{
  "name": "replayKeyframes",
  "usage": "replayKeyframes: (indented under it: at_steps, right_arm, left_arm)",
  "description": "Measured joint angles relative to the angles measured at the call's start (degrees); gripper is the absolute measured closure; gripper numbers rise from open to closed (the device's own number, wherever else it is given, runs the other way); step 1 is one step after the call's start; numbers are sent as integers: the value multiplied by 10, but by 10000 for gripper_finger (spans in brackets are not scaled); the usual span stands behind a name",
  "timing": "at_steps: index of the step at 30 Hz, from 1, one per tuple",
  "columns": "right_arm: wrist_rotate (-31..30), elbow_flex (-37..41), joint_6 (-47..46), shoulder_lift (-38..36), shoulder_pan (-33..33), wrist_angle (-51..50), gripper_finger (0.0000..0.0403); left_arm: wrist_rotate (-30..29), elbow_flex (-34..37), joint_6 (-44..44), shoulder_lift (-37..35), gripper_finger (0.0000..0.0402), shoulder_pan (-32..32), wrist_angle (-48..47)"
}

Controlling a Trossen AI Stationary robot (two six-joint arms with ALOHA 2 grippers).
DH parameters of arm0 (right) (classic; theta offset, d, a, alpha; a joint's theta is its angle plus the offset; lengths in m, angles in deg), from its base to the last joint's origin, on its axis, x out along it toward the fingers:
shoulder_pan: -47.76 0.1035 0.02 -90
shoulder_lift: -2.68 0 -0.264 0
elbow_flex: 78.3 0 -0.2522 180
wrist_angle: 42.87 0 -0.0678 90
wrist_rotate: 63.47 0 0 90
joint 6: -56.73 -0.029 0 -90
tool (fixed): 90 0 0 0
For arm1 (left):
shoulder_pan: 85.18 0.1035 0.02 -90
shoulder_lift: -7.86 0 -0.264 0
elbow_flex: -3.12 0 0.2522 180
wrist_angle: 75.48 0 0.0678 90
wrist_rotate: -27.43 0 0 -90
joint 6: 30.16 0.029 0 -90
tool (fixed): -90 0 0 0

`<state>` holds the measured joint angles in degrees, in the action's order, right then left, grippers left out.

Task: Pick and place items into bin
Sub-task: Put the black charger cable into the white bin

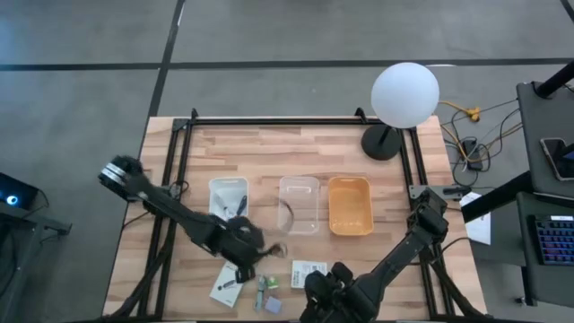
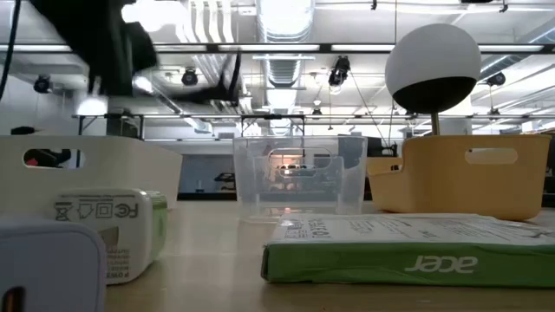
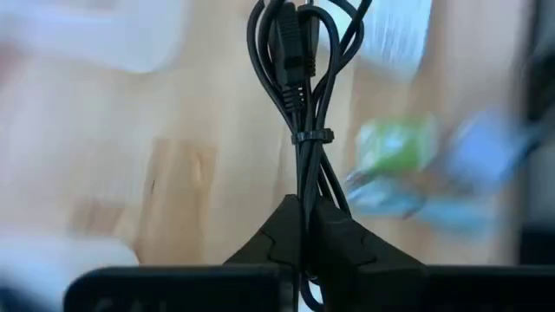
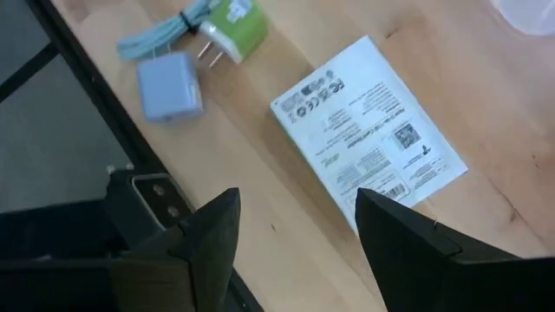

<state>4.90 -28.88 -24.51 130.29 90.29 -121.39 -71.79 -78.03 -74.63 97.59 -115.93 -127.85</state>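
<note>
Three bins sit mid-table in a row: white bin (image 1: 228, 194) left, clear bin (image 1: 300, 203) middle, orange bin (image 1: 350, 205) right, all open-topped for drops. Left gripper (image 3: 305, 232) is clamped on the cable (image 3: 299, 78), bundle hanging clear of the wood, just near of the white bin. Right gripper (image 4: 295, 221), fingers half open and empty, hovers over the box (image 4: 371, 136) at the near edge, charger (image 4: 227, 19) and cube (image 4: 169, 86) beside it.

The left gripper (image 3: 305, 227) has its two dark fingers (image 3: 277, 234) pinched together on a bundled black cable (image 3: 299, 78), tied at mid-length by a thin black band (image 3: 312, 137). Beneath lies the blurred light wooden table (image 3: 191, 165), with a green-and-white object (image 3: 395, 147) and a pale blue one (image 3: 490, 152).
</note>
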Motion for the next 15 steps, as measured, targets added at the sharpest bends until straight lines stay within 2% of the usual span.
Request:
replayKeyframes:
  at_steps: [2,5,8,15]
  right_arm:
    - [-11,0,-8,0,-2,0,188]
    - [-30,0,-21,0,-5,0,188]
    - [-46,0,-31,0,-9,0,188]
    - [-55,0,-45,0,-19,-1,188]
  left_arm:
    - [-36,15,-126,-59,400,-8,0]
    - [-93,57,-255,-142,400,-35,-10]
    - [-126,114,-380,-217,401,-63,-28]
    - [-282,273,-689,-353,401,-109,-21]
